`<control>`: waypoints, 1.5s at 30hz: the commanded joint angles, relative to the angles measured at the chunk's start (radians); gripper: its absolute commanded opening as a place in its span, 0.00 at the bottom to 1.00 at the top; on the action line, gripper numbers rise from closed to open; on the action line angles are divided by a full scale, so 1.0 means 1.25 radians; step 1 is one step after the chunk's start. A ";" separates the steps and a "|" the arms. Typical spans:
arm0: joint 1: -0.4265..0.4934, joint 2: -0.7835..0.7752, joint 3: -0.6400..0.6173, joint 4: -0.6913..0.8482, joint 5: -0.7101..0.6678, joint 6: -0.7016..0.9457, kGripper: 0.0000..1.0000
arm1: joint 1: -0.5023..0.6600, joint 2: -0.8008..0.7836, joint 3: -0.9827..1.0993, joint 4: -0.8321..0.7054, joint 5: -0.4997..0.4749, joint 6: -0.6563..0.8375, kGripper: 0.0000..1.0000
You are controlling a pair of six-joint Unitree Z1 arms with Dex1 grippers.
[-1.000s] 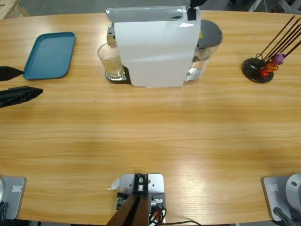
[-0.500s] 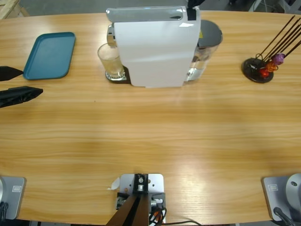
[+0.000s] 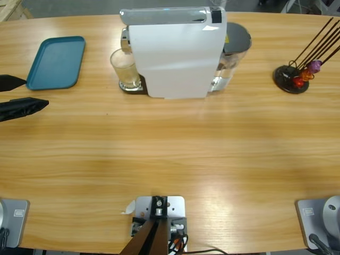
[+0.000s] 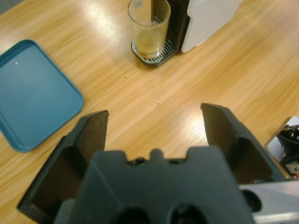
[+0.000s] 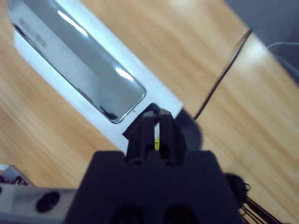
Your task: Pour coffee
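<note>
1. The left gripper [image 4: 154, 135] hangs over bare wood with its two black jaws spread wide apart and nothing between them; from above it [image 3: 24, 95] shows at the table's left edge.
2. Just beside it lies a teal tray [image 3: 57, 61], also seen in the left wrist view [image 4: 32, 93].
3. Further out, a clear glass [image 4: 149, 29] stands upright on the drip grate [image 4: 154, 55] of the white coffee machine [image 3: 175, 53]. Only a pale film shows at the glass's bottom; dark coffee cannot be made out.
4. The right gripper [image 5: 153, 123] sits over the machine's shiny top lever [image 5: 79, 60], near its end, with its jaws closed together.
5. A round stand with thin rods [image 3: 297, 71] is well apart, toward the table's [image 3: 175, 159] right end.
</note>
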 commanded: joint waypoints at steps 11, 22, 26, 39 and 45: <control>-0.002 0.016 0.021 -0.008 -0.012 0.006 0.91 | 0.006 -0.396 0.500 -0.112 -0.018 0.123 1.00; -0.002 0.021 0.020 -0.008 -0.012 0.006 0.91 | 0.001 -0.257 0.327 -0.064 -0.023 0.073 0.63; -0.002 0.018 0.021 -0.008 -0.012 0.006 0.91 | -0.008 -0.148 0.209 -0.045 -0.022 0.050 0.00; -0.002 0.018 0.021 -0.008 -0.016 0.008 0.91 | -0.013 -0.012 0.070 -0.004 -0.015 0.027 0.00; -0.002 0.020 0.021 -0.008 -0.018 0.009 0.91 | -0.013 -0.050 0.070 0.000 -0.028 0.028 0.12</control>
